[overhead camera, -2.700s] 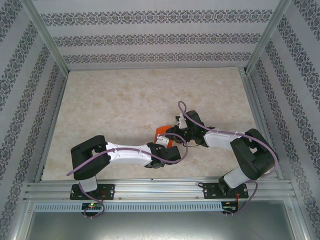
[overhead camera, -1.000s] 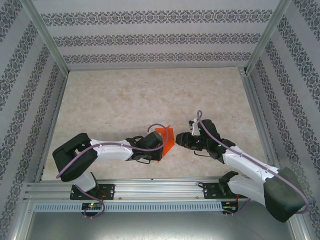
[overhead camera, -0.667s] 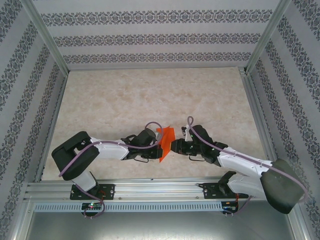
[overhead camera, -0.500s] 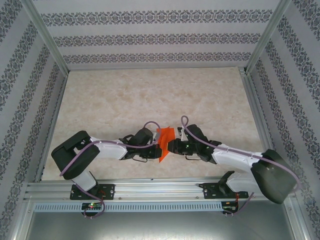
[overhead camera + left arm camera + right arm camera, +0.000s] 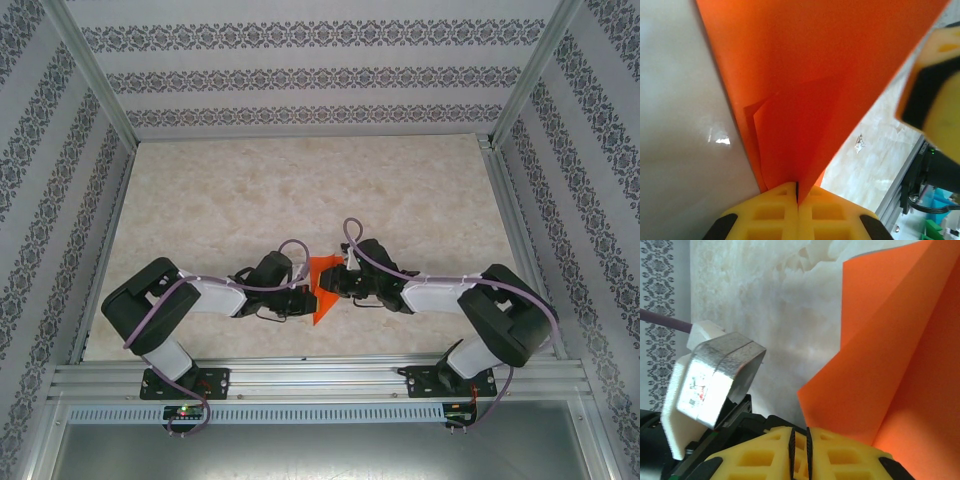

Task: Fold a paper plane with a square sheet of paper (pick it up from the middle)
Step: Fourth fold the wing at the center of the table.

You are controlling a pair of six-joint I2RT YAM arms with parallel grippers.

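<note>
Paper (image 5: 319,285), part-folded, lies mostly flat on the table (image 5: 300,180), a flap raised. Left gripper (image 5: 797,192), on the paper's left, is clamped on its layered corner. Right gripper (image 5: 799,437), on the paper's right, is part open, not holding it. A crease seems underway; next, the grippers must align edges before pressing.
</note>
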